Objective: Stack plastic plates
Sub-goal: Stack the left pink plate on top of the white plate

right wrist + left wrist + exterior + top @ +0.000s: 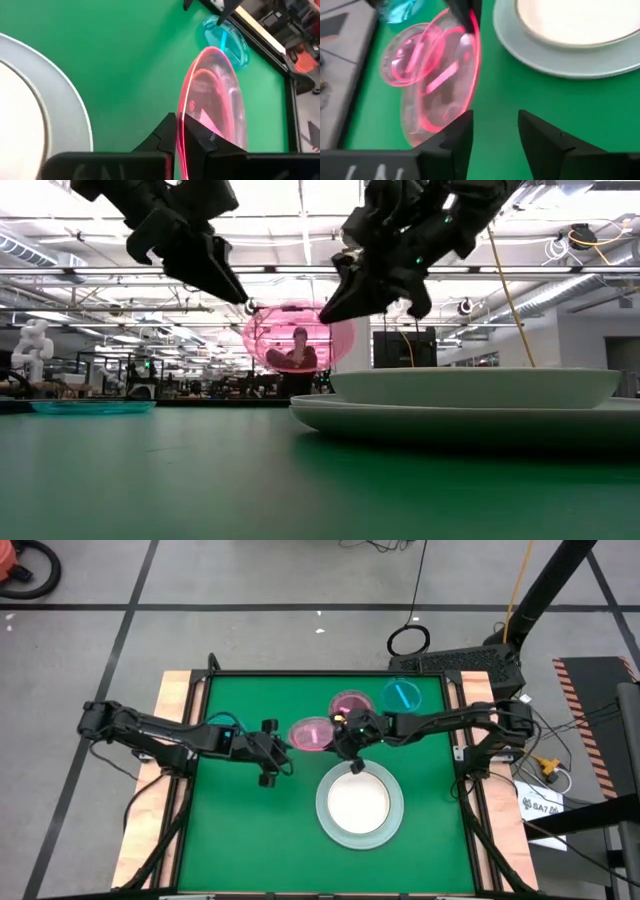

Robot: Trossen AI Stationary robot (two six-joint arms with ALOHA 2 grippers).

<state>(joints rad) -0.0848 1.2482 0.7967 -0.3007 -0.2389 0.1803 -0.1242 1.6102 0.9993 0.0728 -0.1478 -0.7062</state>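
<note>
A clear pink plate point(312, 733) hangs above the green table between my two grippers and shows in the low view as the pink plate point(298, 338). My right gripper point(338, 735) is shut on its right rim. My left gripper point(283, 745) stands open at the plate's left rim, and its fingers point(455, 137) are just beside that rim. A second pink plate point(350, 705) and a teal plate point(402, 693) lie flat on the table farther back. A white plate point(358, 800) rests in a large pale plate point(328, 825) near the front. My right gripper pinches the pink plate's rim point(186, 120) between its two fingers, coming from the table's right and slanting down. The plate is lifted clear of the table, tilted, and reaches away from the fingers toward my left gripper. Whether my left gripper touches the rim point(437, 131) I cannot tell.
Wooden strips point(178, 700) border the green mat point(250, 830) on the left and right. The mat's front left stretch is bare. In the low view a person point(298, 355) stands in the room behind the table.
</note>
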